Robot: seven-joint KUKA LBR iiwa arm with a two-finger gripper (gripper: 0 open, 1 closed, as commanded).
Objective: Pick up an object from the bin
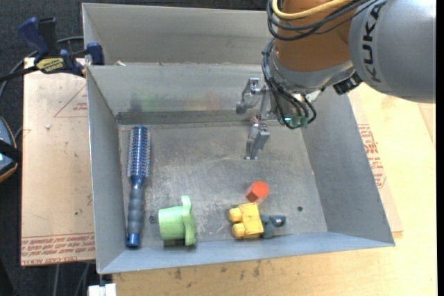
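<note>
Small orange-red plastic piece (258, 190), the loose thing nearest the gripper (248, 132), lies on the floor of the grey metal bin (194, 170), lower centre-right in the frame. It sits just above a yellow toy block with a grey stub (248, 222). It is too compact to show a clear long axis or heading. The gripper hangs over bare floor further up the frame, jaws apart with nothing between them, probably ready for a descent. A blue bristled hairbrush (137, 177) lies along the left wall, handle toward the lower edge, near a green plastic cylinder (176, 222).
</note>
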